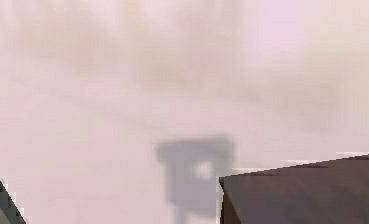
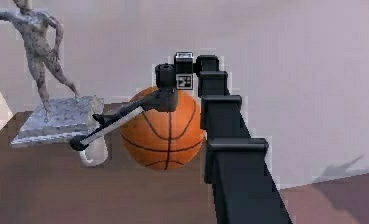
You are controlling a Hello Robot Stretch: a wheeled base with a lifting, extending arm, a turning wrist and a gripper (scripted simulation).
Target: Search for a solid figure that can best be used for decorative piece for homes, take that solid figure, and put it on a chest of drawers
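Note:
A grey mottled statue point(image 2: 37, 50) of a striding human figure stands on a flat grey slab base point(image 2: 57, 118) at the arm side view's upper left, on a brown top point(image 2: 52, 190). My arm point(image 2: 232, 150) rises from the bottom edge. Its gripper point(image 2: 84, 143) reaches leftward, with the thin fingers point(image 2: 122, 122) ending just below the slab's front edge. A small pale mug stands behind the fingertips on the brown top. I cannot tell whether the gripper holds anything.
An orange basketball point(image 2: 167, 135) rests on the brown top right behind the gripper's body, next to the arm. A pale wall rises behind. In the forward view's lower right shows a dark brown furniture corner point(image 1: 302, 190), and a dark edge point(image 1: 4, 205) cuts the lower left.

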